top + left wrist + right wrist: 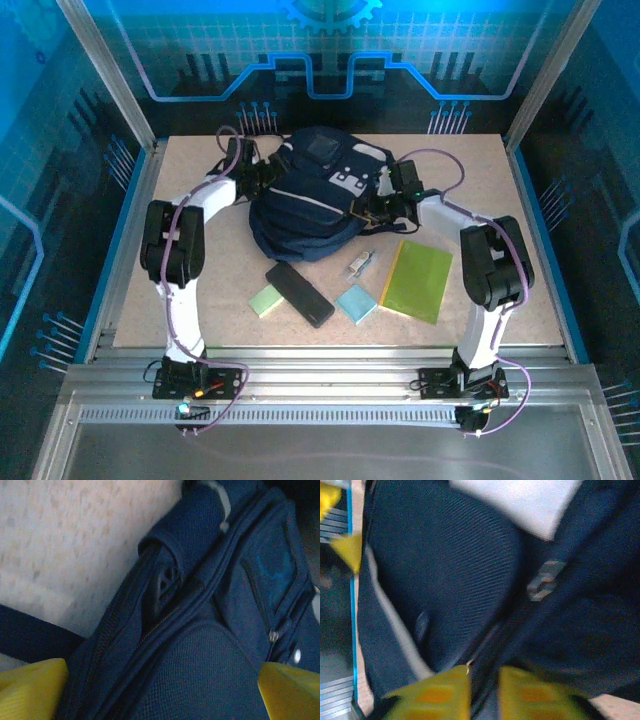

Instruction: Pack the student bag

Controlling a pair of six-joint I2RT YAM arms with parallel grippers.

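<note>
A black case [299, 293] is lying on the near part of the surface [230, 330], and behind it the student bag [300, 215] is sitting at mid-surface. The left end effector [160, 680] is hanging spread wide over the bag's left side. The right end effector [484, 680] is straddling its zipper seam with fingers narrowly parted, and I cannot tell whether it is pinching fabric.

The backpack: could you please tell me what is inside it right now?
Navy fabric of the backpack covers its inside, so any contents are hidden. The black case and green book lie outside it, on the table.
</note>
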